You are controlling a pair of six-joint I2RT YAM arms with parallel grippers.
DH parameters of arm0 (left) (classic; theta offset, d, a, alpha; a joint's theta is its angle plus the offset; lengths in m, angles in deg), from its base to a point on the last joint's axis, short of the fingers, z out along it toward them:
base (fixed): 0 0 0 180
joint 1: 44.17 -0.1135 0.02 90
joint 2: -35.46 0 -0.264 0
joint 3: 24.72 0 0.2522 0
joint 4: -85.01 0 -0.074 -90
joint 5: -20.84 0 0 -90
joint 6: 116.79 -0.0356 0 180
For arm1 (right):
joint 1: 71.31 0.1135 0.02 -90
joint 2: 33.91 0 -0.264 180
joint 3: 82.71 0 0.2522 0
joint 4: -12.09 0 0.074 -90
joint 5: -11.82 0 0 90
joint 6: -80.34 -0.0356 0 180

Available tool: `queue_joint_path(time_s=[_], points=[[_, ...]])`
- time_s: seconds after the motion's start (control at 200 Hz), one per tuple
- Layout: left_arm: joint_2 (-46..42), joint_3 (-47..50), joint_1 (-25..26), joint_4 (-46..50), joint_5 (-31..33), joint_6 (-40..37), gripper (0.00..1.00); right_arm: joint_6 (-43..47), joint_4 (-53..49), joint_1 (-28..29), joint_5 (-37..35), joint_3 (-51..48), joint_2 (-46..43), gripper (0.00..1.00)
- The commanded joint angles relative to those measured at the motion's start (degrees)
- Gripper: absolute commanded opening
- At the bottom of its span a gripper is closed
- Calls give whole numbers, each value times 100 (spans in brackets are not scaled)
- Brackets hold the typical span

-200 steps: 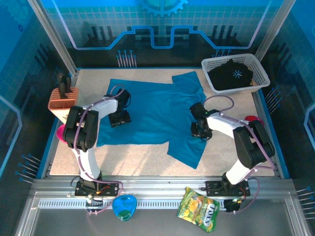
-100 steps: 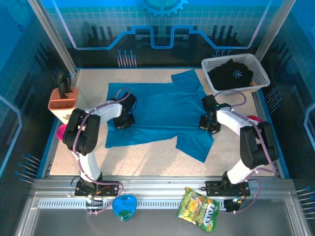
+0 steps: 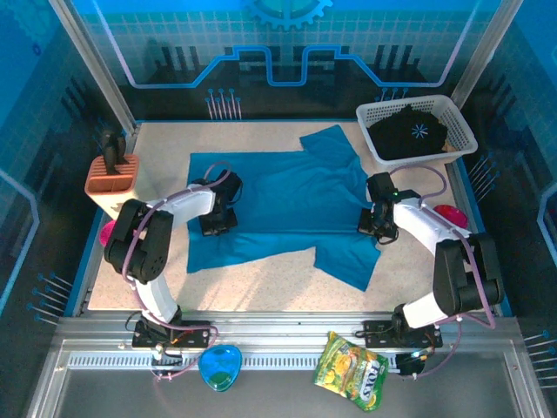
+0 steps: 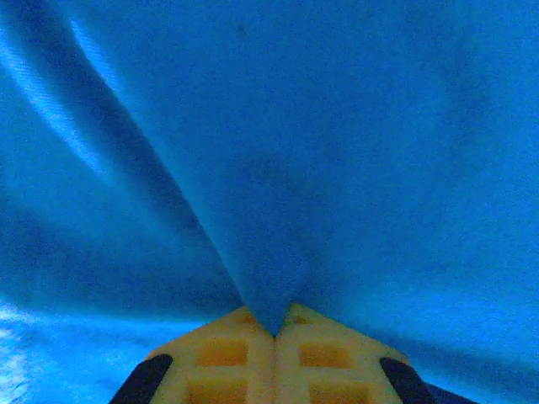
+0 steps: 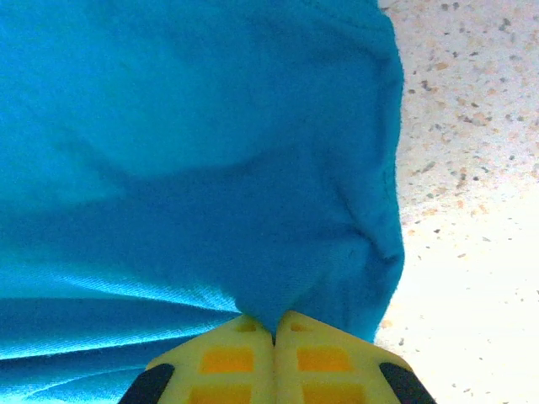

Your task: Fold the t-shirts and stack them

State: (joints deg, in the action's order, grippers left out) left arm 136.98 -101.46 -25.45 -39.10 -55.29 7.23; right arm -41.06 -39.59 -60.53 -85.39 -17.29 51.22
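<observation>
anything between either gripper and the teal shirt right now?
Nothing visible. The left gripper and the right gripper are each shut on a pinch of the teal shirt, with cloth bunching right at the closed fingertips in both wrist views.

Left pincer [image 4: 274, 326], right pincer [image 5: 274, 330] pinched closed; arms seemingly low.
</observation>
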Motion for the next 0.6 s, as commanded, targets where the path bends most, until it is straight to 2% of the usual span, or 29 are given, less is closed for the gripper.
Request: queue_joint_path(time_s=[0.0,0.275,0.35,0.405,0.485,0.595], points=[[-198,-467,-61,674,920,-135,0,85,-30,-156,-174,337,124,0],[360,-1186,-123,791,1429,-417,0,99,317,-169,-291,833,1130,0],[501,-1253,-130,819,1450,-408,0,97,346,-180,-300,914,1332,14],[528,-1280,-123,849,1452,-397,14,96,353,-173,-263,955,1383,24],[394,-1275,-123,883,1428,-387,47,137,325,-168,-195,984,1281,36],[18,-1425,-114,1127,1426,-424,66,259,135,-129,-270,1122,969,47]])
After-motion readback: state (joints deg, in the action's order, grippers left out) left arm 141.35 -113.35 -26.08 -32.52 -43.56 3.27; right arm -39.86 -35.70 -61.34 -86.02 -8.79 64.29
